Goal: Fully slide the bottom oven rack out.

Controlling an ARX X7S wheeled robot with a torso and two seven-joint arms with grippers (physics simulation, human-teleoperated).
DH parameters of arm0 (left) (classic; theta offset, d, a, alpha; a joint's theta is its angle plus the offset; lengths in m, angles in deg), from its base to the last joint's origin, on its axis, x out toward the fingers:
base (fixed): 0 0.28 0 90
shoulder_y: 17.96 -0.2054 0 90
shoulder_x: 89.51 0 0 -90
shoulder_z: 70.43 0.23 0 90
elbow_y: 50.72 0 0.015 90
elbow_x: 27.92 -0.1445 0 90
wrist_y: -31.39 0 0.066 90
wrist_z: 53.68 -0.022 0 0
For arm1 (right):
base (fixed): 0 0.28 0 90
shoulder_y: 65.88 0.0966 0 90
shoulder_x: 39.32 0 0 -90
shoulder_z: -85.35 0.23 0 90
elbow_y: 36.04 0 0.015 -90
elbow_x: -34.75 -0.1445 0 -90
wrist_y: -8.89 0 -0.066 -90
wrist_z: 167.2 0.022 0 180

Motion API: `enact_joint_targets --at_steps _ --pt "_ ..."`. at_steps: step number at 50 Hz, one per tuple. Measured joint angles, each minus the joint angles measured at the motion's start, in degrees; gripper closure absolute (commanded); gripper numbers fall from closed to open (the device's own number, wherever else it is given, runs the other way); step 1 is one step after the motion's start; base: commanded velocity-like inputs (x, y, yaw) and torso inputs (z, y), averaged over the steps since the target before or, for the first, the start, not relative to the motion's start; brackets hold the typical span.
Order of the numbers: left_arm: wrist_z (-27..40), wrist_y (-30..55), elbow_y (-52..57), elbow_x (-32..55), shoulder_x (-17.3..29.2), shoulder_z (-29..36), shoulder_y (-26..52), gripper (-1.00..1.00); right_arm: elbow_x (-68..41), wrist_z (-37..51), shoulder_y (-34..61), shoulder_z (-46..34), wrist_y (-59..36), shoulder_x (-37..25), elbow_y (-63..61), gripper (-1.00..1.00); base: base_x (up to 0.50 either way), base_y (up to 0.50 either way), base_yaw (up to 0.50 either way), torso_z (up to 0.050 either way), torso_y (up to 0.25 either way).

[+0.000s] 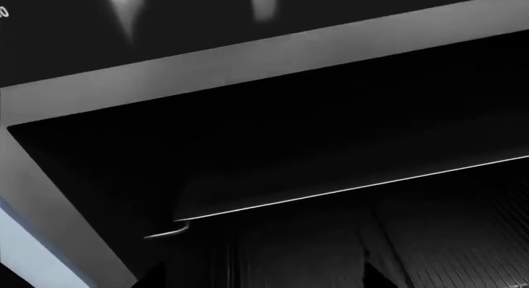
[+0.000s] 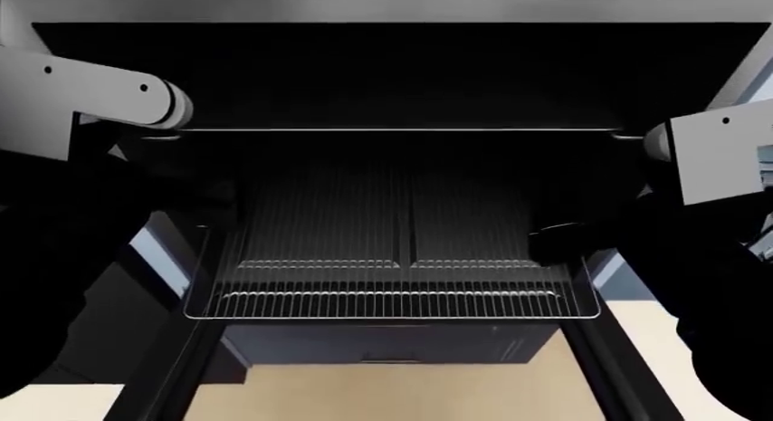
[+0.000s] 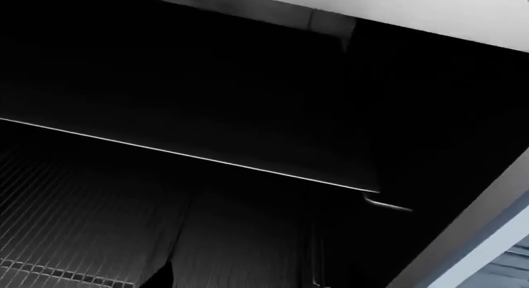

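Observation:
The oven (image 2: 386, 9) stands open with a dark cavity. The bottom oven rack (image 2: 399, 303), a wide silver wire rack with many thin rods, sticks well out of the cavity over the lowered door. It also shows in the left wrist view (image 1: 463, 251) and the right wrist view (image 3: 74, 226). My right gripper (image 2: 558, 243) hovers at the rack's right side, its fingers spread with rack rods showing between them (image 3: 248, 279). My left gripper (image 1: 264, 282) is open and empty near the rack's left side; in the head view it is lost in the dark.
A second rack shows only as a thin straight bar (image 2: 399, 129) higher in the cavity, just above both grippers. The dark oven door (image 2: 386, 344) hangs open below the rack. The grey oven frame (image 1: 248, 59) borders the opening. Beige floor (image 2: 399, 394) lies beneath.

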Motion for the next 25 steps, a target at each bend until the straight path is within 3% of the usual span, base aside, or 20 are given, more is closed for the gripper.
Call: enact_joint_targets --at_steps 25 --pt "3.4 -1.85 2.01 4.99 2.59 -0.09 -0.84 -1.0 -2.36 0.99 1.17 -0.35 0.06 -1.38 -0.54 -1.0 0.0 0.0 0.0 0.0 -0.128"
